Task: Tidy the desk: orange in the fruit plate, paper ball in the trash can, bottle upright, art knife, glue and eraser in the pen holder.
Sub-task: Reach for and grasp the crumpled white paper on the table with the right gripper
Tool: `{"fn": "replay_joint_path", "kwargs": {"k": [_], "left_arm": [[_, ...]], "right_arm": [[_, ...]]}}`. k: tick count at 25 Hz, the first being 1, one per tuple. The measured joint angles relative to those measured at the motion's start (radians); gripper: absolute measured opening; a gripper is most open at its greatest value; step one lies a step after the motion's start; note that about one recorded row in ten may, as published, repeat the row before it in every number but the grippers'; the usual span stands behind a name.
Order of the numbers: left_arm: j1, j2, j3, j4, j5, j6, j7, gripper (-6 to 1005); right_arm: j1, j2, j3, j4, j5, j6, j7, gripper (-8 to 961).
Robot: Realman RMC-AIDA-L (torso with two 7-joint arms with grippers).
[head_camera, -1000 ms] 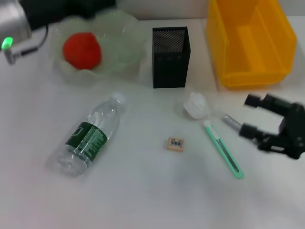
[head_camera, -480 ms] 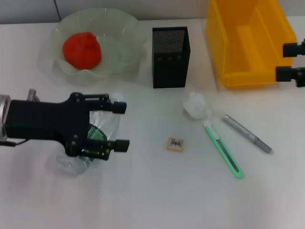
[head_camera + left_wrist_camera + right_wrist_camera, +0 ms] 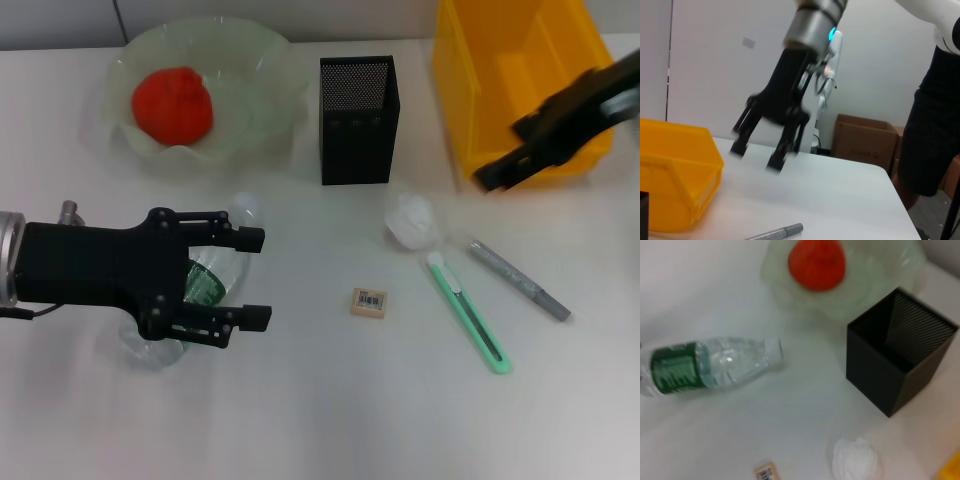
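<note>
Black left gripper, fingers spread, straddles the lying bottle; right gripper, also spread, hangs over the yellow bin.

one orange, one fruit plate, one bottle, one pen holder, one yellow bin, one paper ball, one eraser, one art knife, one grey glue stick, two grippers: left gripper, right gripper.
</note>
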Motion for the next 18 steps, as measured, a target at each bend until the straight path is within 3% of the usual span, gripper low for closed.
{"fn": "replay_joint_path", "kwargs": {"k": [5,12,18], "left_arm": [[0.005,-0.002,-0.004,-0.001,0.001,0.000,0.001,831],[0.022,-0.001,-0.006,-0.002,0.002,-0.001,0.003,831],[0.028,-0.002,-0.006,-0.001,0.003,-0.004,0.005,830]], "right_arm": [[0.059,0.005,-0.149,0.261,-0.025,0.223,0.011,830],[0.134,0.005,-0.165,0.508,-0.032,0.404,-0.011,830],[0.147,0.009,-0.222,0.634,-0.022,0.536,-0.031,824]]}}
